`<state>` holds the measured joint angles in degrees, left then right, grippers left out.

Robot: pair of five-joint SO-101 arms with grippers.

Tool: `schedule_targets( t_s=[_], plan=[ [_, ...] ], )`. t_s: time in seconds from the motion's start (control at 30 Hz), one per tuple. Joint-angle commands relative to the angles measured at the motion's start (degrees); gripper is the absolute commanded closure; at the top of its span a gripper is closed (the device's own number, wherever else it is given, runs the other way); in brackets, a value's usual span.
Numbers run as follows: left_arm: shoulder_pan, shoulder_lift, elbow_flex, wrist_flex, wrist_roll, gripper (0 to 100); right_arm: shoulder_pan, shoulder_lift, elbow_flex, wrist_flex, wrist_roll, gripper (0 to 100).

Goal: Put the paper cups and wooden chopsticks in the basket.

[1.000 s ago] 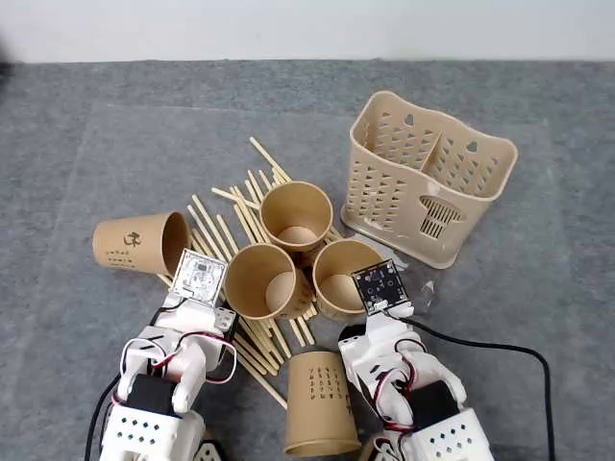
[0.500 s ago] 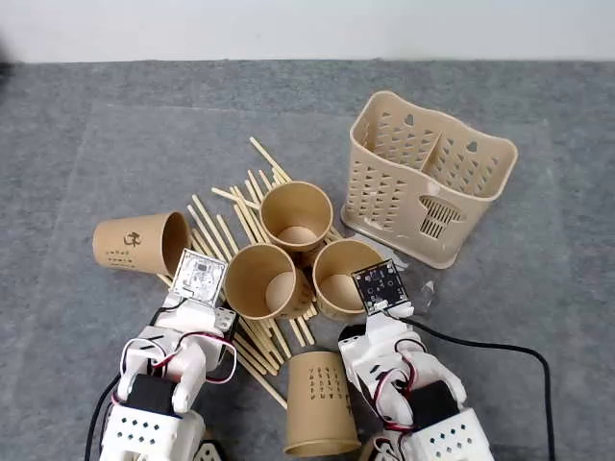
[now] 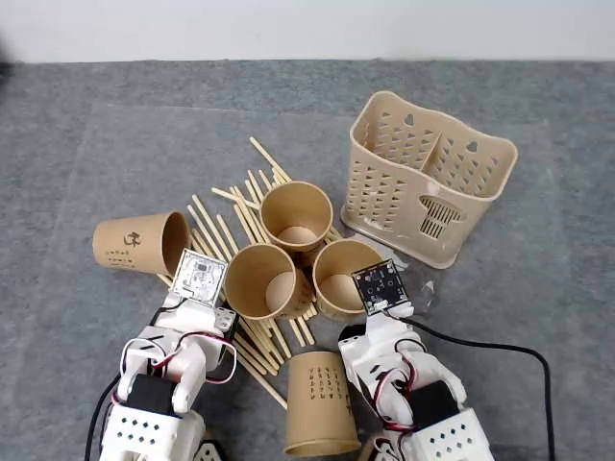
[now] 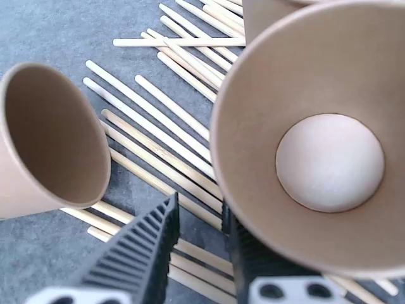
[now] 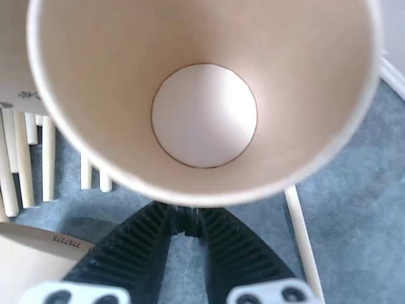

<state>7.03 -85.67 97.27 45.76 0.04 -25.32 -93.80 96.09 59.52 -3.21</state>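
Left gripper [image 4: 199,209], jaws slightly parted and empty, and right gripper [image 5: 185,221], jaws closed, are facing paper cups [image 3: 296,213], seemingly poised to load the upper-right basket [image 3: 384,182].

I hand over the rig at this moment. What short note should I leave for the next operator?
Left gripper: narrowly open, empty, beside a tilted brown paper cup.
Right gripper: shut, empty, under another cup, at its rim.
All five cups and the scattered wooden chopsticks are on the grey mat; the beige perforated plastic basket looks empty.
Done: nothing. Left: all cups and chopsticks.
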Motion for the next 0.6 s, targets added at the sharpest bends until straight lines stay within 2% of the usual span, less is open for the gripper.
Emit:
schedule_targets(
  t_s=[0.0, 0.57],
  plan=[
    [0.3, -0.5, -0.4, 0.2, -0.4, 89, 0.6, -0.7, 0.8, 0.1, -0.3, 99.0],
    [0.3, -0.5, -0.4, 0.2, -0.4, 89, -1.3, -0.7, 0.7, 1.7, -0.2, 99.0]
  ],
)
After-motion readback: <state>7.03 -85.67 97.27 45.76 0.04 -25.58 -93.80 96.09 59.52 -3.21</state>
